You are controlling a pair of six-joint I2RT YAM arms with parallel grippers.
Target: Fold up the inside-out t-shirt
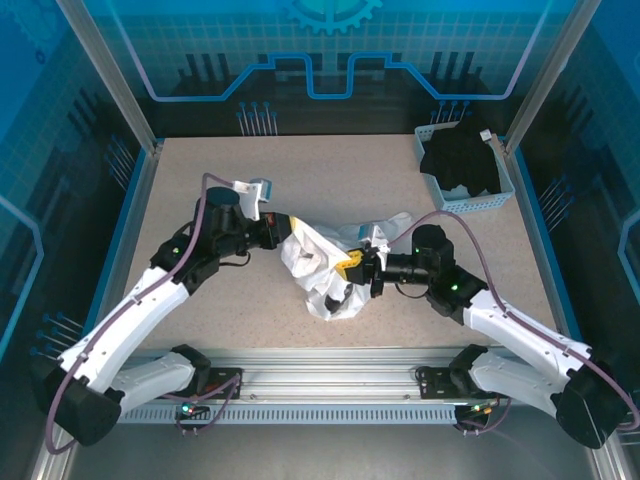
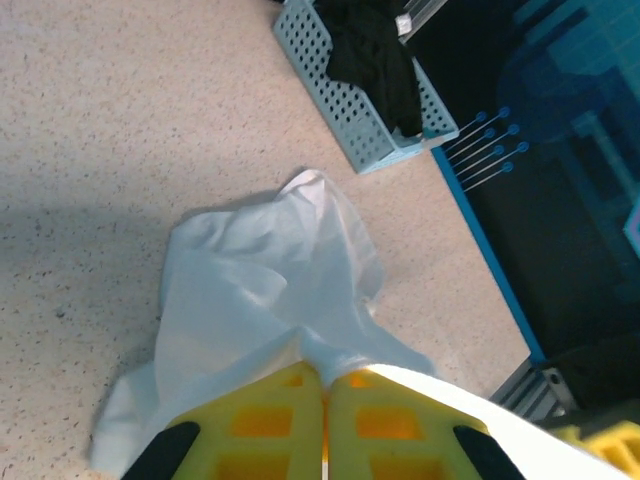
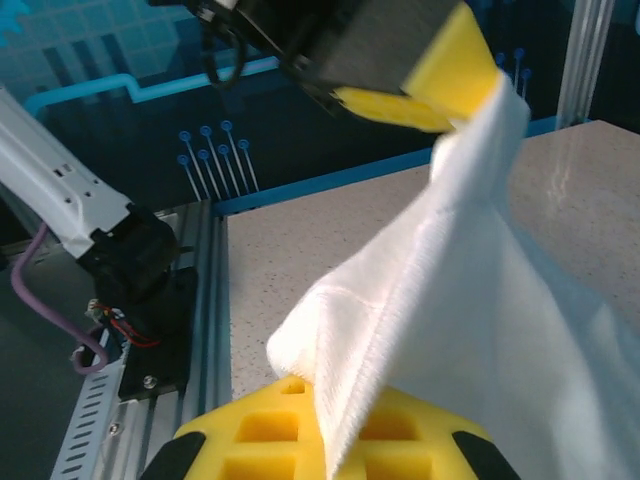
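Here the inside-out t-shirt [image 1: 322,272] sits bunched mid-worktop [image 1: 200,170], nearer the near edge, with the left gripper [image 1: 284,238] and right gripper [image 1: 358,266] each clamped on cloth at opposite sides, likely to stretch it flat for folding.

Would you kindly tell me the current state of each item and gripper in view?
t-shirt: crumpled, not yet folded, pinched from both sides.
left gripper: shut on the t-shirt.
right gripper: shut on the t-shirt.
basket: upright, holding the black garment.
black garment: bunched up in the basket.
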